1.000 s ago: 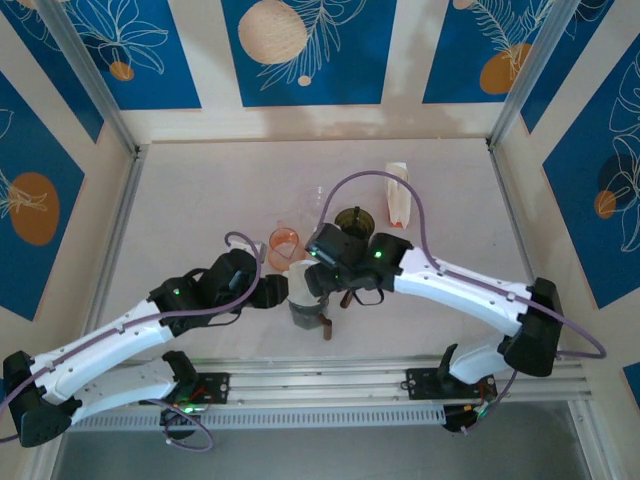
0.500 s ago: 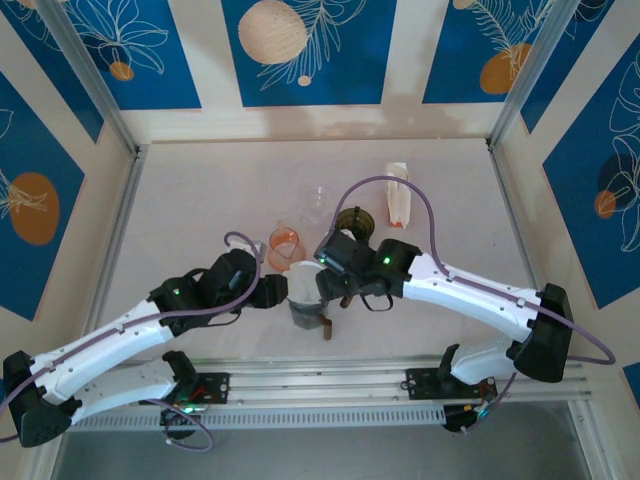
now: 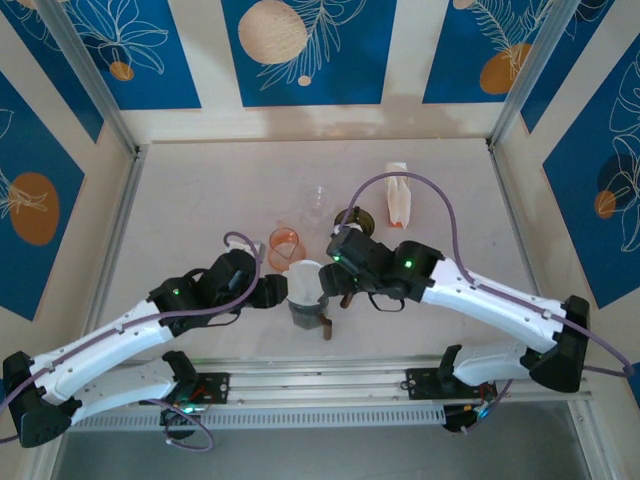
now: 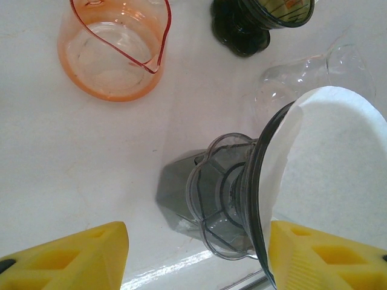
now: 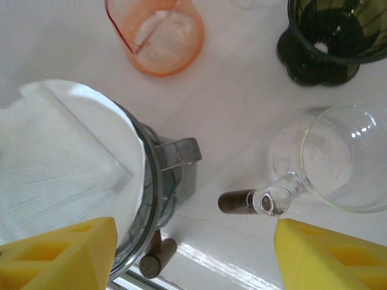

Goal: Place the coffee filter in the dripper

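Observation:
The white coffee filter (image 3: 304, 273) sits opened inside the grey transparent dripper (image 3: 303, 310) near the table's front middle. In the right wrist view the filter (image 5: 60, 163) lines the dripper's bowl (image 5: 152, 175), at the left of the frame. My right gripper (image 5: 193, 257) is open, its yellow fingers (image 5: 329, 257) apart with nothing held between them. In the left wrist view the filter (image 4: 329, 163) and the dripper (image 4: 224, 199) stand beside the right finger (image 4: 326, 257). My left gripper (image 4: 196, 260) is open and holds nothing.
An orange beaker (image 3: 283, 246) stands just behind the dripper. A dark green dripper (image 5: 329, 36) and a clear glass dripper with a brown handle (image 5: 329, 163) sit to the right. A clear glass (image 3: 318, 200) and a white filter packet (image 3: 398, 192) stand farther back.
My right gripper has drawn back to the right off the dripper, uncovering the filter in it. The left arm has stayed put.

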